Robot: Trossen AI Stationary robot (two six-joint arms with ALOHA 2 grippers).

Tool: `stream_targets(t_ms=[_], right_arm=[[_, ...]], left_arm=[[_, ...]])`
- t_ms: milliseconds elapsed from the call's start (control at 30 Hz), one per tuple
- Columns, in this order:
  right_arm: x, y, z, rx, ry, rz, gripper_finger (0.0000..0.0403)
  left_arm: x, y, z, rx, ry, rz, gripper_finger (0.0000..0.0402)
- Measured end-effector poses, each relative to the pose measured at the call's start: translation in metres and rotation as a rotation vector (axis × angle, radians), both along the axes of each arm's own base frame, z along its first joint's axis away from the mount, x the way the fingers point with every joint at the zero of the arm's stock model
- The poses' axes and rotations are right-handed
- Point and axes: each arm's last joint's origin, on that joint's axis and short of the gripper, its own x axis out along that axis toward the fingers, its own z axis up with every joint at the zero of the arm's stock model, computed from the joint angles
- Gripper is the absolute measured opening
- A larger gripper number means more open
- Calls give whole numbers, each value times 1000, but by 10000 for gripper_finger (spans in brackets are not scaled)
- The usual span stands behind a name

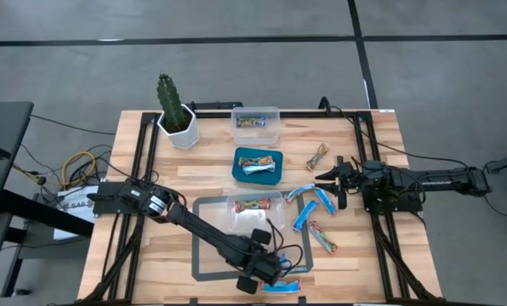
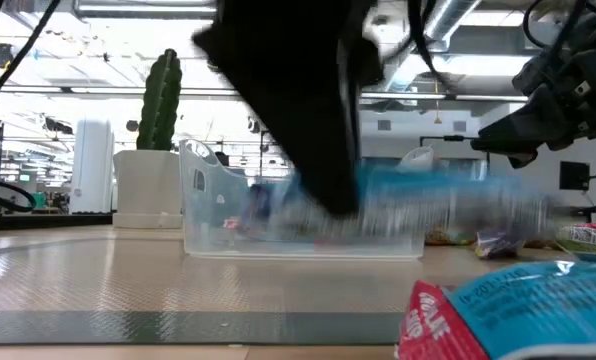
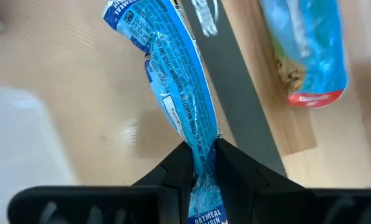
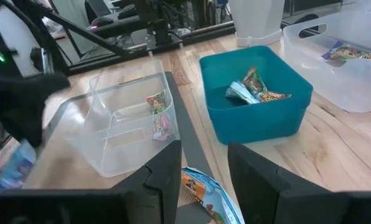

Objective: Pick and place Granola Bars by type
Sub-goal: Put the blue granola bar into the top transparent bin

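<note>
Bottom centre of the high view, my left gripper point(image 1: 266, 274) is clenched on a blue granola bar point(image 3: 176, 87) partway along its length. The risk I see is the limp bar swinging or slipping out in transit, or snagging the clear bin point(image 1: 255, 206) rim. My right gripper point(image 1: 334, 180) hovers released at mid-right, holding nothing, above loose blue bars point(image 1: 311, 206).

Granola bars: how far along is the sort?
Partly done. A few bars already sit in the teal bin and two clear bins. In hand: the left tool is shut on a blue bar near the table's front edge. The right tool is open above the loose pile. Left: about five bars loose on the table, plus one blue bar by the left tool.
</note>
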Motion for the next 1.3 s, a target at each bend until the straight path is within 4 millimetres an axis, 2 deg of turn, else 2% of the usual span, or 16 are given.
stream_targets(t_ms=[267, 467, 567, 700, 867, 1033, 1300], right_arm=[[0, 0, 0, 0, 0, 0, 124], [0, 0, 0, 0, 0, 0, 124], [0, 0, 0, 0, 0, 0, 124], [0, 0, 0, 0, 0, -1, 124], [0, 0, 0, 0, -1, 0, 124], [0, 0, 0, 0, -1, 0, 124], [0, 0, 0, 0, -2, 0, 124]], left_arm=[[-8, -13, 41, 51, -24, -9, 58], [-19, -23, 56, 56, -2, -40, 59], [-22, -25, 71, 51, -10, -43, 59], [-28, -18, 93, 39, -34, -25, 59], [-36, -2, 124, 36, -78, 33, 59], [-44, 9, 146, 5, -108, 45, 59], [-71, 28, 193, -81, -154, 75, 59]])
